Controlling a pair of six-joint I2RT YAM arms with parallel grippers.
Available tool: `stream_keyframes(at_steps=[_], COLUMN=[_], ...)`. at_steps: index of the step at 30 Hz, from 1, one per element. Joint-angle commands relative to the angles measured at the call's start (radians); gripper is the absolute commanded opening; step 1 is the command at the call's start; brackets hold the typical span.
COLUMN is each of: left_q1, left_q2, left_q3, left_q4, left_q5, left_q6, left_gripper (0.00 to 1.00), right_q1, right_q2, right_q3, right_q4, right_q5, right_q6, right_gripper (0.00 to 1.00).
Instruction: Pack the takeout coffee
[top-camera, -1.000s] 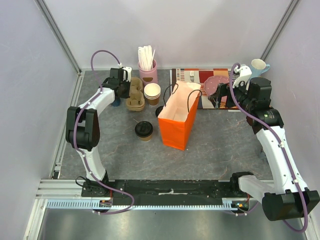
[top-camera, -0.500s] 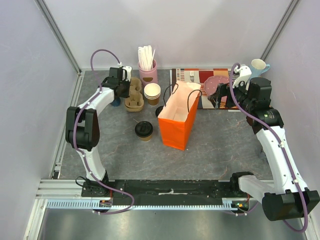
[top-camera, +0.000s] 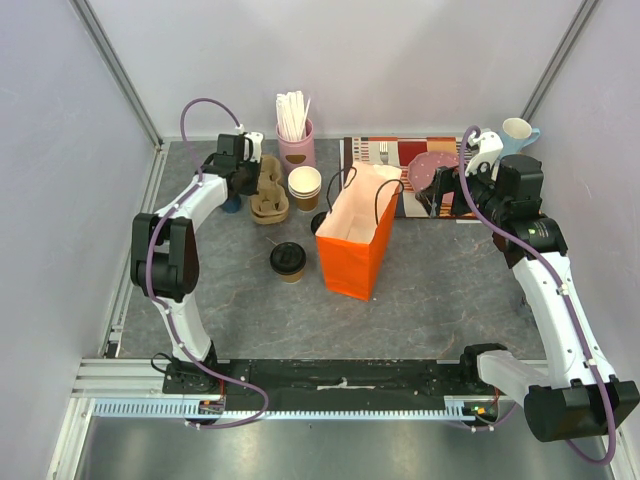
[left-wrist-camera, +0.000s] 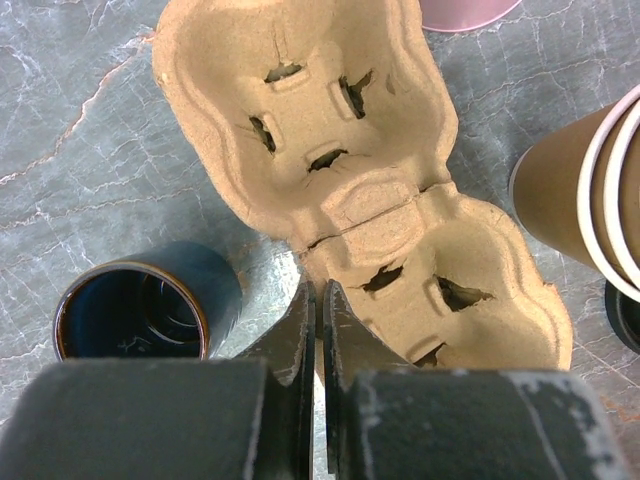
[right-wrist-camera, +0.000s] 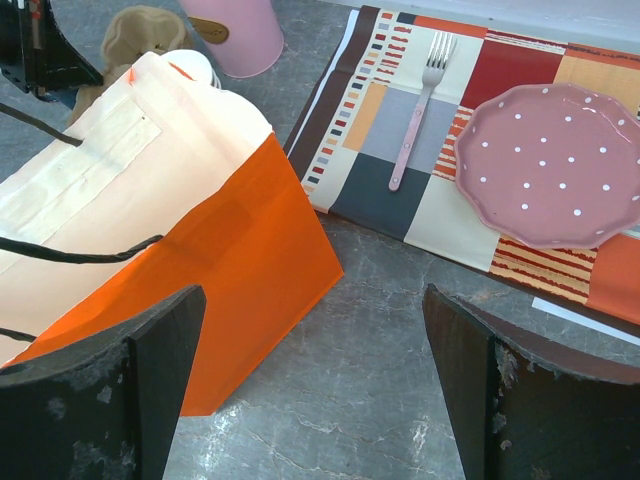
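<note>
While the takeout coffee (top-camera: 288, 258) stands untouched on the table (top-camera: 450, 290), just to the left of the orange paper bag (top-camera: 357, 240) with its black lid on, the work in hand looks to be fetching the pulp cup carrier (left-wrist-camera: 330, 150) rather than the cup itself. The left gripper (left-wrist-camera: 320, 320) is behind and to the left of the bag, its fingers drawn together with only a sliver between them, apparently pinching the carrier's rim at the waist between the two wells. A dark blue mug (left-wrist-camera: 140, 310) sits just beside that gripper on the side away from the bag, and a stack of lidless paper cups (left-wrist-camera: 590, 190) is close on the side toward it. The right gripper (right-wrist-camera: 315, 400) hangs to the right of the bag with its fingers spread wide and nothing between them, above bare table near the striped placemat (right-wrist-camera: 450, 200). I'd judge the packing barely begun. The next move calls for drawing the carrier out from between mug and cups without nudging either, then bringing it toward the coffee beside the bag.
</note>
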Motion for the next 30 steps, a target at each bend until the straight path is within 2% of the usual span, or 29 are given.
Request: stream_keyframes(at_steps=[1,15,25,30], left_q1=[0.009,0.008,0.008,0.008], left_q2=[-0.022,-0.196,-0.245,-0.331], left_q3=[0.044,-0.048,-0.017,0.036], left_q4=[-0.002,0.097,0.088,0.042], left_q5=[0.023,0.102,0.092,0.122], left_q6=[0.002,0.023,0.077,0.092], left_gripper=[0.02,0.02,0.02,0.02], right_q1=[0.008,0.008,0.008,0.008], right_q2=[-0.019,-0.01,-0.016,-0.02], right_q3=[0.025,0.048,0.062,0.089], right_q4=[0.013,0.003,-0.006,-0.006], right_q5=[-0.023,-0.026,-0.026,-0.017], right_q6=[-0.014,-0.009,-0.009,0.0], right_gripper=[0.98,0.98,0.98,0.98])
